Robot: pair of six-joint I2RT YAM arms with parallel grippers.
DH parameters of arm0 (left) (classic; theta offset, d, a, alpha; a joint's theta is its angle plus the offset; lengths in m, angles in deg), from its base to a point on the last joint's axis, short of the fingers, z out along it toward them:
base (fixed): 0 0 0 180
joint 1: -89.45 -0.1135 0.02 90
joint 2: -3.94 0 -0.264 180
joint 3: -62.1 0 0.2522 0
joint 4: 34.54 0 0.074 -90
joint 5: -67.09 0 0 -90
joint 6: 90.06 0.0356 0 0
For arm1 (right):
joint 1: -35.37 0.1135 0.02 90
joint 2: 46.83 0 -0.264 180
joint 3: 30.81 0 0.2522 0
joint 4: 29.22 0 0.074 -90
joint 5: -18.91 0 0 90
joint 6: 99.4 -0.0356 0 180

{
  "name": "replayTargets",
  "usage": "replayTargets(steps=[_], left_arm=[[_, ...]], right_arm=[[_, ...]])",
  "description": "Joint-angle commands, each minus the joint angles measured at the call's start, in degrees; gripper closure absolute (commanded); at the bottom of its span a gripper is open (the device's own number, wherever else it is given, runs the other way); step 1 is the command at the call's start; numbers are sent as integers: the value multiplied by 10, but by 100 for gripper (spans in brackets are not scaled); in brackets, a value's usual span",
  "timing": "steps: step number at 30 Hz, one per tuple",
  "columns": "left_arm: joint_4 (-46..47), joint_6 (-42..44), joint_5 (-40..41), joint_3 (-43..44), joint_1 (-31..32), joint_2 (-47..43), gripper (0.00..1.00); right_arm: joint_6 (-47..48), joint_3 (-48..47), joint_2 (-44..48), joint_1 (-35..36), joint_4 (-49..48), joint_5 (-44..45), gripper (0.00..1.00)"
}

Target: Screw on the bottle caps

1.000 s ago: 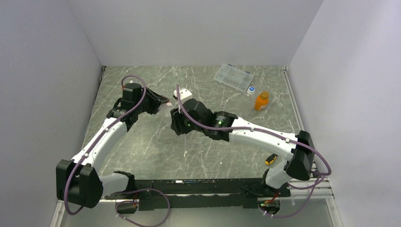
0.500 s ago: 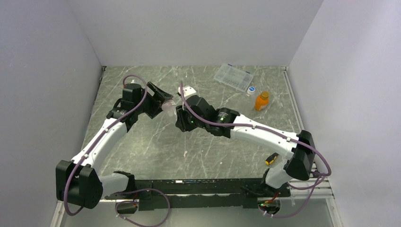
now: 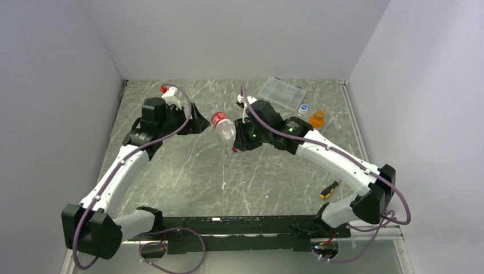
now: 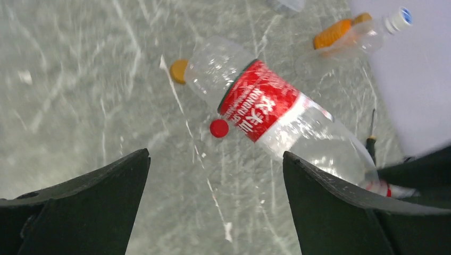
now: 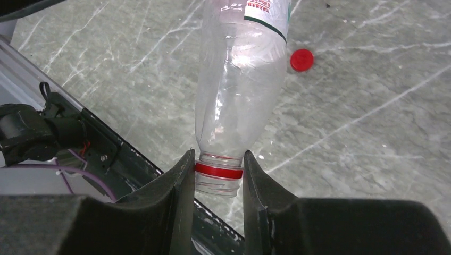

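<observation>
In the top view, we see the right gripper [image 3: 238, 140] clamped on the neck end of the clear bottle [image 3: 224, 125]. The bottle is tilted above the table [image 3: 182, 171], its red label toward the left gripper [image 3: 198, 121]. That gripper sits just beside the bottle's base with its jaws wide apart and nothing in them. A red cap [image 3: 233, 150] lies on the table just below the bottle. Well to the right of the bottle are the compartment box [image 3: 281, 93], whose contents we cannot make out, a tiny bottle [image 3: 303, 108] with a blue cap on, and an orange bottle [image 3: 315, 120] with an orange cap on.

In the left wrist view, the left gripper [image 4: 215, 159] has both fingers spread, and the clear bottle [image 4: 260, 101] runs slantwise beyond them, looking empty. An orange cap [image 4: 178, 70] shows on the table just beside the bottle's base, and the red cap [image 4: 218, 128] shows just beside its label. The orange bottle [image 4: 337, 34] and the tiny bottle [image 4: 396, 20] lie farther off, touching or nearly so.

In the right wrist view, the right gripper [image 5: 218, 162] pinches the clear bottle [image 5: 239, 79] at the red ring on its neck. The threaded mouth is bare and uncapped. We see nothing inside the bottle. The red cap [image 5: 301, 59] rests on the table near the bottle's shoulder.
</observation>
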Motion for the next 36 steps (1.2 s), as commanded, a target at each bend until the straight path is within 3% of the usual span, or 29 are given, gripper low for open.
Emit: replayTargets(steps=[1, 3, 5, 12, 21, 29, 36], left_arm=[[75, 268, -114, 7, 12, -69, 1], [75, 404, -132, -10, 57, -94, 1], [77, 509, -99, -41, 121, -130, 1], [42, 649, -35, -57, 246, -157, 1], [2, 727, -2, -37, 365, -137, 0], [40, 771, 40, -61, 377, -131, 1], [48, 759, 18, -77, 380, -125, 1]], right_arm=[[24, -33, 28, -25, 57, -54, 96], [31, -38, 33, -34, 76, -75, 96], [39, -45, 42, -38, 97, -91, 96], [54, -61, 73, -40, 169, -131, 96], [73, -109, 96, -40, 241, -202, 96], [88, -128, 98, -38, 292, -209, 97], [101, -160, 80, -37, 307, -227, 97]])
